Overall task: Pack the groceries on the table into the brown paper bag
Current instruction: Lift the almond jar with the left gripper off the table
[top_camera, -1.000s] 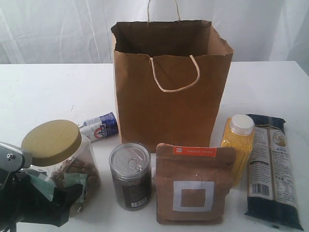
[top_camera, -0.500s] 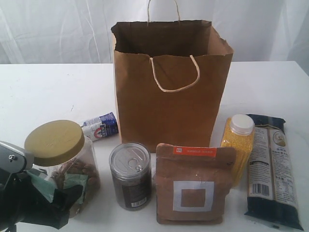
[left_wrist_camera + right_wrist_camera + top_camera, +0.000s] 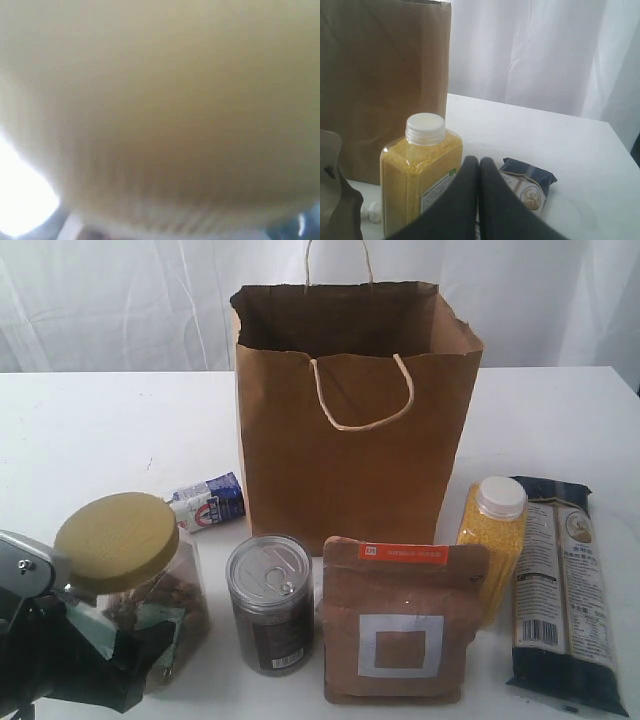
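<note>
Backdrop: white curtain [image 3: 120, 300] behind a white table [image 3: 90, 430].
Left gripper [image 3: 115, 645]: at the near left corner, jaws spread wide and opening around the gold-lidded clear jar [image 3: 165, 600], one finger on each side of its body.
Jar attitude: tilted, its lid [image 3: 117, 542] tipped toward the arm; the lid fills the left wrist view as a blur.
Small white-blue carton [image 3: 207, 502]: lying on its side behind the jar, just beside the bag.
Clear pull-tab can [image 3: 270, 602]: upright, right of the jar.
Brown paper bag [image 3: 350, 470]: upright at centre, mouth open.
Brown pouch with white square [image 3: 398, 625]: upright in front of the bag.
Yellow-grain bottle [image 3: 492, 540]: upright, just off the pouch's right edge.
Long dark-blue packet [image 3: 558, 590]: flat on the table, far right.
Right gripper [image 3: 479, 195]: fingers pressed together, nothing between them, near the bottle and packet.
</note>
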